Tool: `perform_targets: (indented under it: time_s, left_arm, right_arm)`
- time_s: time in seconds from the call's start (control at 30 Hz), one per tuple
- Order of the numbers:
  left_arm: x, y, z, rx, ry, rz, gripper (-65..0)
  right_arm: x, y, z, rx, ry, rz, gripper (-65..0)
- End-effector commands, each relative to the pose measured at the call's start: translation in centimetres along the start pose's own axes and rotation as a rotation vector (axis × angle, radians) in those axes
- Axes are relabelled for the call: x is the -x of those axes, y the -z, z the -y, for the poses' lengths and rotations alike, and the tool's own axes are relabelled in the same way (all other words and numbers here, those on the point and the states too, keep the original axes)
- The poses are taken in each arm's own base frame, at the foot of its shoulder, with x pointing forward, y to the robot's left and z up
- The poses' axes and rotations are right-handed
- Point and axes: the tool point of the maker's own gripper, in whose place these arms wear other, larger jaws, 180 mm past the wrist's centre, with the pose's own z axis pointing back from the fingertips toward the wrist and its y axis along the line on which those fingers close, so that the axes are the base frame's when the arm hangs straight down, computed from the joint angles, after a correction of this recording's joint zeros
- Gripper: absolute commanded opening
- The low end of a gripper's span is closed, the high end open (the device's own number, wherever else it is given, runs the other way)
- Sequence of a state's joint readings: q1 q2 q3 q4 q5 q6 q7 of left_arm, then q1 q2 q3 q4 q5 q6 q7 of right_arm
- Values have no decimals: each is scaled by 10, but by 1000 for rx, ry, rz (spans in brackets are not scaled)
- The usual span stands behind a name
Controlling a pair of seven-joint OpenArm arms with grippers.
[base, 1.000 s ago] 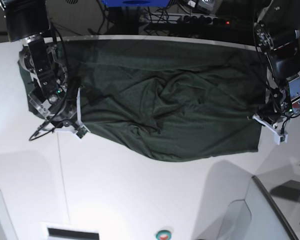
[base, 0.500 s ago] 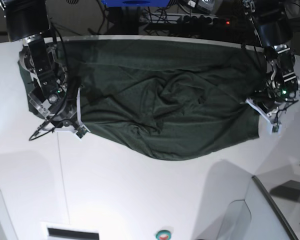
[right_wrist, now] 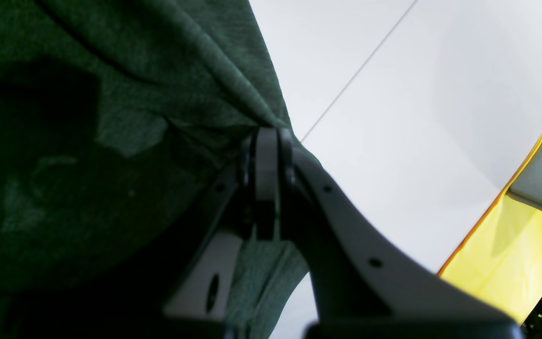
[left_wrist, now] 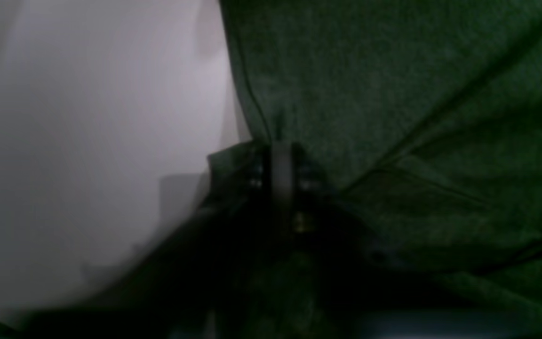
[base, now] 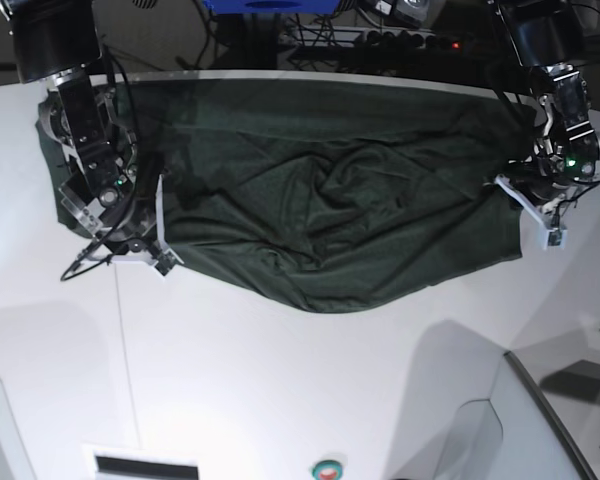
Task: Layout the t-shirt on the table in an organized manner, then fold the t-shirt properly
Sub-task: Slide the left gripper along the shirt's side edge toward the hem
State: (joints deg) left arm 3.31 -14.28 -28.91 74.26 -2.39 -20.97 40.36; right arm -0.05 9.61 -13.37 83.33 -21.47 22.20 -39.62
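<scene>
Base view shows the t-shirt (base: 330, 200) spread wide and rumpled across the far half of the table (base: 280, 390), its upper edge along the far rim. Right gripper (right_wrist: 266, 141) has its jaws pressed together on the shirt's edge beside the thin seam line (right_wrist: 355, 75). Left gripper (left_wrist: 281, 155) sits at the opposite edge (too dark and blurred there to tell whether its jaws are apart).

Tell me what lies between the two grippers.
In the base view, only the wrinkled dark green t-shirt spans from right gripper to left gripper.
</scene>
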Motion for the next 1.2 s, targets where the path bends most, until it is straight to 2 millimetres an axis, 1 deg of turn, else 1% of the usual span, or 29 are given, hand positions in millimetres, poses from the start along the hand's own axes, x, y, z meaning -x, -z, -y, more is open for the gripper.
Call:
perform_targets:
  time_s: [0.0, 0.07, 0.1, 0.13, 0.17, 0.2, 0.27, 0.3, 0.4, 0.5, 0.57, 0.67, 0.73, 0.83, 1.0, 1.07, 1.17]
  left_arm:
    - [-16, -10, -20, -46, -3, 50, -388]
    - [-19, -16, -27, -66, -19, 72, -270]
    - [-23, -19, -30, -75, -27, 85, -244]
    - [-25, -21, -36, -86, -42, 94, -230]
    - [-26, -21, -42, -96, -56, 97, -230]
    - [-33, -21, -45, -98, -65, 111, -230]
    - [-43, -16, -45, -91, -81, 122, -230]
    - [-45, -13, -45, -90, -86, 119, -230]
    - [-61, -1, -42, -67, -129, 125, -230]
    - [-72, 12, -51, -58, -164, 119, -230]
    - [-82, 21, -58, -50, -197, 151, -230]
    - [-89, 34, -56, -29, -186, 153, -230]
    - [-92, 41, -47, -11, -152, 151, -230]
    - [-94, 48, -40, 7, -141, 159, -230]
    - [-90, 53, -31, 28, -153, 144, -230]
    - [-96, 54, -30, 31, -155, 150, -230]
    - [-96, 60, -26, 46, -177, 132, -230]
  right_arm:
    - [-8, -3, 12, 29, -3, 26, -644]
    - [-5, -3, 10, 25, -2, 21, -644]
    - [-5, -3, 10, 24, -2, 20, -644]
    - [-5, -3, 10, 24, -2, 20, -644]
    - [-4, -3, 8, 22, -3, 19, -644]
    - [-5, -3, 8, 22, -5, 20, -644]
    - [-5, -3, 8, 21, -6, 20, -644]
    - [-5, -3, 8, 21, -6, 20, -644]
    - [-5, -3, 7, 20, -7, 21, -644]
    - [-5, -3, 9, 24, -3, 22, -644]
    - [-4, -3, 9, 24, -2, 21, -644]
    - [-3, -3, 9, 24, -3, 18, -644]
    - [-3, -3, 9, 25, -4, 18, -644]
    - [-4, -3, 9, 26, -4, 19, -644]
    - [-3, -3, 9, 26, -5, 17, -644]
    - [-3, -3, 9, 25, -6, 18, -644]
    - [-4, -3, 9, 24, -8, 18, -644]
